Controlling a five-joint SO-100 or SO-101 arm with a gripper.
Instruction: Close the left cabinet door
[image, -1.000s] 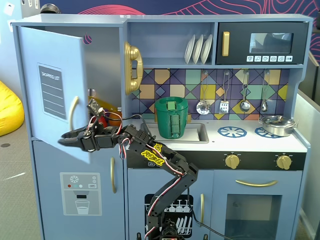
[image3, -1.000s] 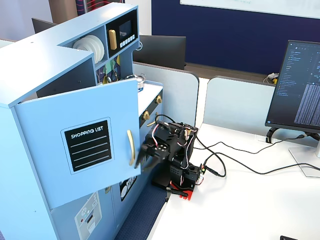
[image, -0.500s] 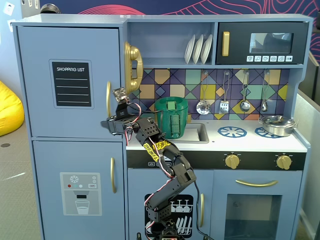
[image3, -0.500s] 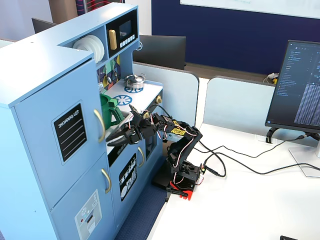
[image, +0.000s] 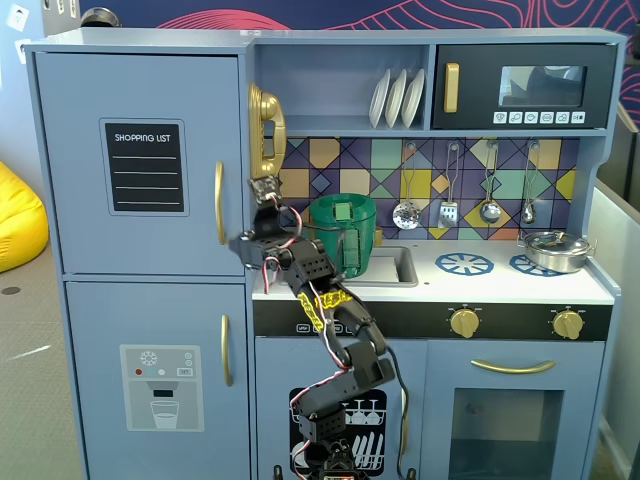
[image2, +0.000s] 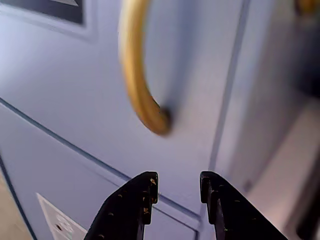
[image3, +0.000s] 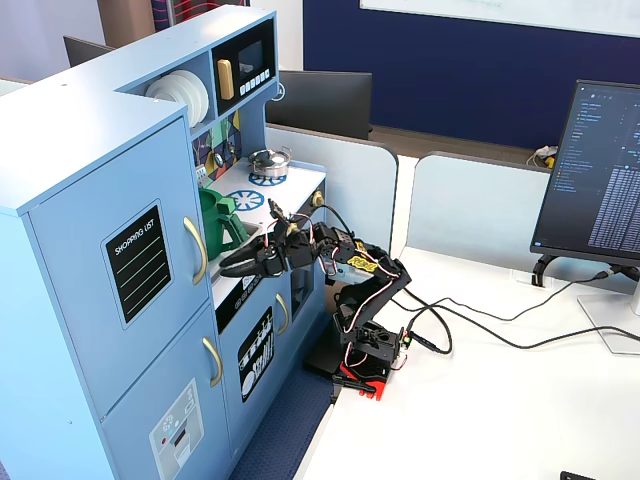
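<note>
The left cabinet door (image: 140, 165) is seen flush with the fridge front, at the upper left of the toy kitchen standing beside the tabletop (image3: 480, 400) edge. Its gold handle (image2: 137, 75) runs vertically, its lower end lying just ahead of and above the fingers (image2: 145, 195) in the wrist view. The gripper (image2: 177, 187) is held slightly open and nothing is gripped. The door appears already closed; any remaining push would be directed straight forward.
</note>
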